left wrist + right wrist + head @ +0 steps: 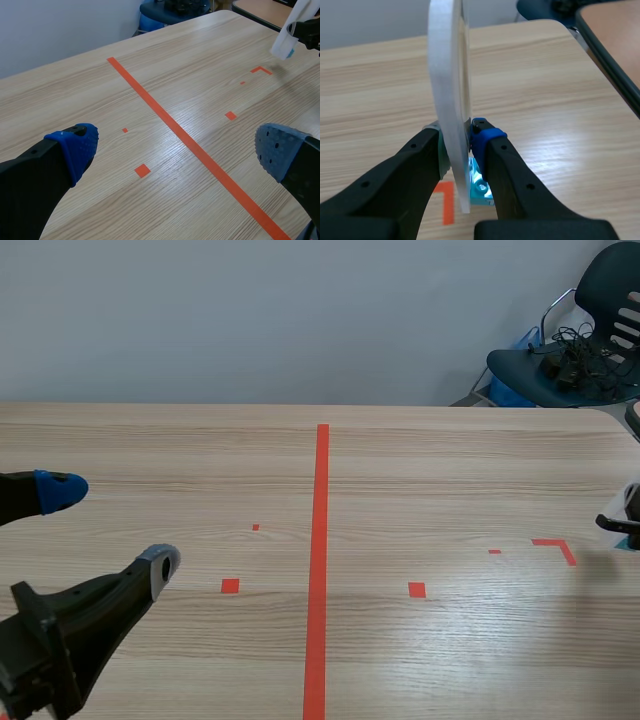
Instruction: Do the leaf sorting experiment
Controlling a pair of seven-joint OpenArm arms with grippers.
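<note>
Found the left gripper (110,528) raised well above the near left of the table (450,460), fingers spread wide and gripping nothing; ahead of it, in its own wrist view, saw wood grain and small orange-red tape marks (142,170). Found the right gripper (462,142) clamped tight on a thin white flat piece (447,75), seen edge-on, standing upright between the pads and rising well above the fingertips. Noted a small clear cyan part (479,187) just under the white flat piece, against the blue-padded finger; could not tell whether joined to it or lying on the wood. In the scene view, placed that gripper at the table's far right edge, mostly cut off, just beside the corner-shaped tape mark (560,548). From the left wrist view, saw the same white flat piece slanting in the right gripper's hold, well apart from the left gripper. Saw the long tape line (320,570) running down the middle between the two arms. Beyond the far right corner, noted a dark chair (590,340) with tangled black cables (575,358) on its seat, and a second tabletop (615,30), brown, beside the right arm.
</note>
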